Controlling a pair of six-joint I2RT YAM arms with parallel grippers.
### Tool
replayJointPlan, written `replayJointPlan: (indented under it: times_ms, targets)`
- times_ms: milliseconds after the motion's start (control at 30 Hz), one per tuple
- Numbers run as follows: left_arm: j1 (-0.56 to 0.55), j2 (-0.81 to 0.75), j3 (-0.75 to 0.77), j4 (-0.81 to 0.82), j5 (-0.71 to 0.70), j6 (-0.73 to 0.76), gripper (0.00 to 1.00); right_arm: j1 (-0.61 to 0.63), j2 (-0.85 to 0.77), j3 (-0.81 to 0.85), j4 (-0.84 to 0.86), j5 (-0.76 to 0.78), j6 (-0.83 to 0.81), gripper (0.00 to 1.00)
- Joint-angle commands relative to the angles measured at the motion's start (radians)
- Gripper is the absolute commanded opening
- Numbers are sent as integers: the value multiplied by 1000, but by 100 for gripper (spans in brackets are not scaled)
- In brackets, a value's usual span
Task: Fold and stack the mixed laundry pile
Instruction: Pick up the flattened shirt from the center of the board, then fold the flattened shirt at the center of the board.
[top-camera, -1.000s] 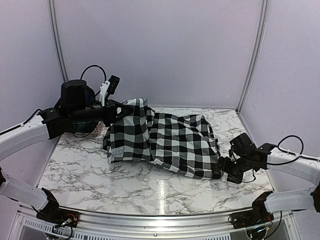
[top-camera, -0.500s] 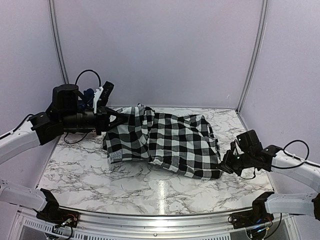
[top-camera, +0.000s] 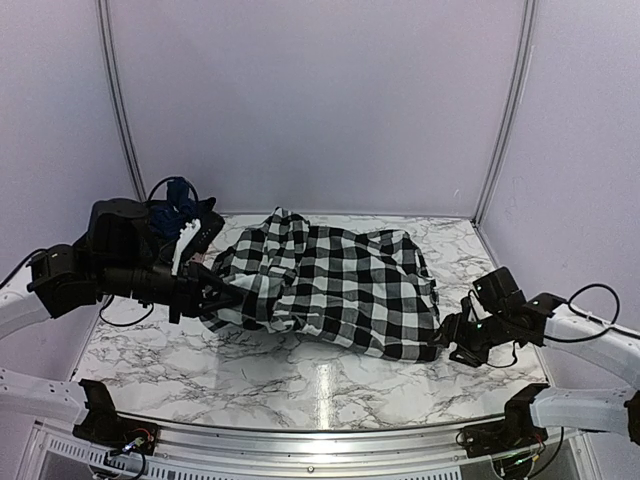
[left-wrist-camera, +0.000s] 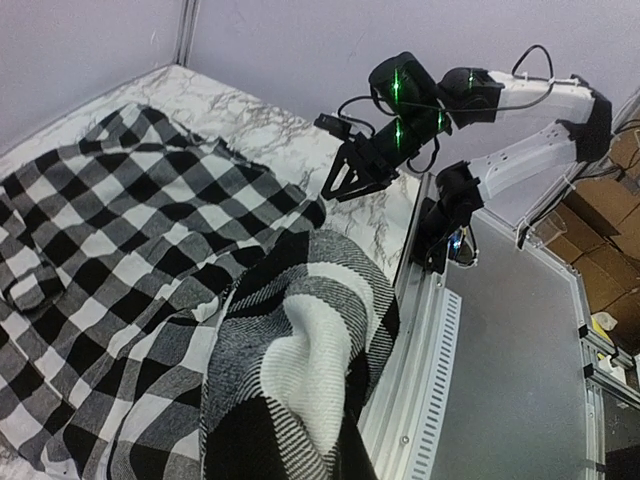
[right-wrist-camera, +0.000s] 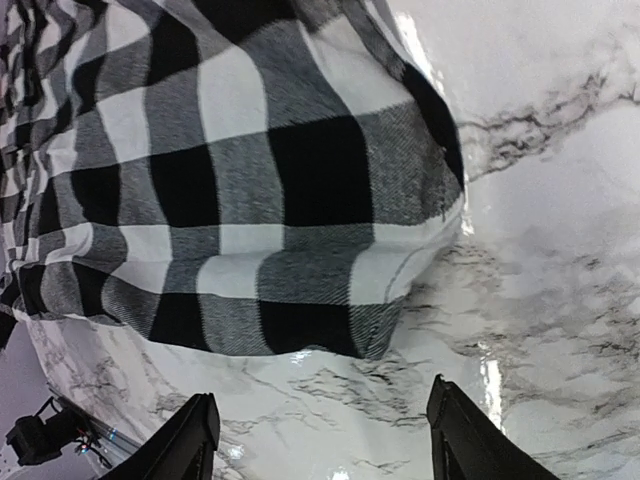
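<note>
The black-and-white check shirt (top-camera: 340, 285) lies spread across the middle of the marble table (top-camera: 300, 385). My left gripper (top-camera: 205, 290) is at the shirt's left end, shut on a bunched fold of it. In the left wrist view that fold (left-wrist-camera: 300, 370) covers the fingers. My right gripper (top-camera: 455, 338) is open and empty, low over the table just off the shirt's near right corner. In the right wrist view that corner (right-wrist-camera: 330, 300) lies just ahead of the open gripper (right-wrist-camera: 325, 440). A dark blue cloth (top-camera: 178, 192) shows behind my left arm. The green-and-navy plaid garment is out of view.
White booth walls close in the back and both sides. A metal rail (top-camera: 320, 440) runs along the table's near edge. The right arm (left-wrist-camera: 420, 100) shows across the table in the left wrist view, with cardboard boxes (left-wrist-camera: 610, 190) beyond the table edge.
My left arm has dropped and swung toward the near left, pulling the shirt's left end down and leftward with it. My right gripper has shifted slightly at the shirt's near right corner.
</note>
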Motion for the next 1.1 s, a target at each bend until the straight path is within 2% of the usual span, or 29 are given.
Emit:
replayJointPlan:
  times_ms: [0, 67, 133, 200, 333, 467, 567, 633, 733, 800, 867, 967, 1000, 1067]
  targets:
    - [-21, 39, -58, -51, -21, -15, 0, -7, 103, -32, 75, 11, -13, 68]
    - [-58, 63, -77, -55, -33, -1, 0, -9, 164, -35, 126, 6, -22, 64]
    - [-93, 94, -82, -55, -48, 17, 0, -11, 218, -37, 179, -7, -30, 55]
    - [-125, 134, -72, -56, -60, 46, 0, -33, 268, -31, 209, -22, -36, 33]
    - [-169, 218, -31, -70, -70, 116, 0, -134, 312, -1, 250, -37, -73, 2]
    - [-167, 241, 5, -77, -113, 146, 0, -231, 312, 98, 212, -48, -159, 0]
    - [-111, 230, 67, -51, -163, 146, 0, -249, 287, 197, 170, -51, -225, 0]
    - [-29, 235, 129, -46, -221, 131, 0, -249, 282, 278, 171, -78, -263, 0]
    - [149, 274, 274, -33, -388, 102, 0, -249, 322, 410, 209, -133, -292, 0]
    - [221, 330, 405, 18, -553, 119, 0, -250, 394, 542, 227, -137, -333, 0]
    - [272, 421, 566, 69, -630, 145, 0, -255, 503, 724, 220, -134, -359, 0]
    - [301, 569, 853, 45, -516, 182, 0, -253, 648, 1019, 164, -188, -375, 0]
    - [302, 590, 909, 34, -445, 203, 0, -252, 672, 1091, 134, -196, -384, 0]
    - [300, 566, 921, 46, -316, 213, 0, -251, 671, 1151, 96, -200, -404, 0]
